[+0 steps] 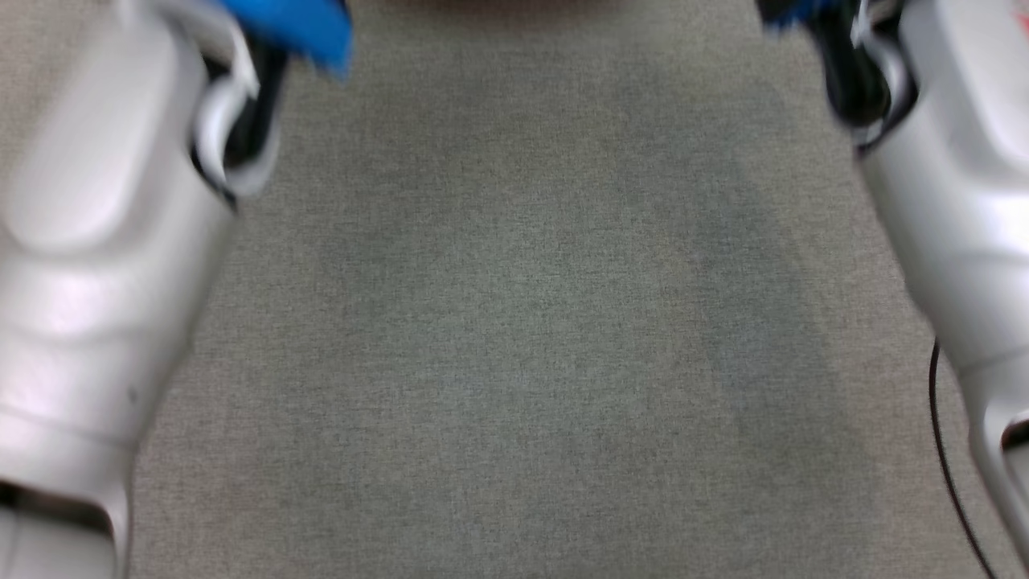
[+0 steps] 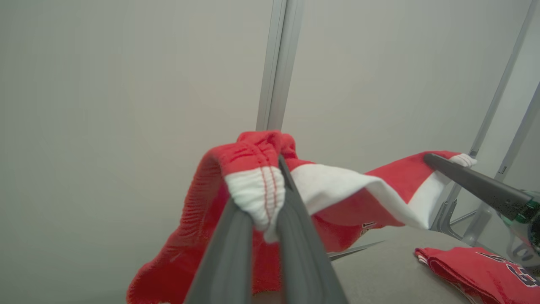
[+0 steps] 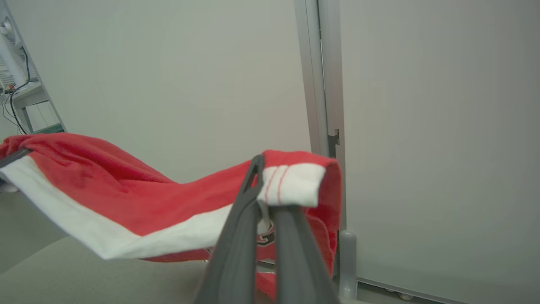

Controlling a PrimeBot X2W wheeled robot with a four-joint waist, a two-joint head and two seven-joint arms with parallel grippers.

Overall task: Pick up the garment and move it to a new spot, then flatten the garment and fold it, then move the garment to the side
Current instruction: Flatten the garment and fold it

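The garment [image 2: 337, 185] is red knit with white bands, and it hangs in the air stretched between both grippers. My left gripper [image 2: 265, 198] is shut on one white-banded corner, and the red cloth droops below its fingers. My right gripper [image 3: 265, 190] is shut on the other white-banded corner of the garment [image 3: 105, 181]. The left wrist view shows the right gripper [image 2: 438, 162] at the far corner, and the right wrist view shows the left gripper [image 3: 12, 157] at the left edge. In the head view both pale forearms [image 1: 96, 241] flank the grey table [image 1: 514, 322].
A second red garment [image 2: 476, 270] with dark lettering lies on the grey surface at the lower right. Metal frame posts [image 3: 320, 84] stand against the pale wall behind. A shelf with cables [image 3: 21, 97] is at the far left. A black cable [image 1: 944, 450] runs by the right forearm.
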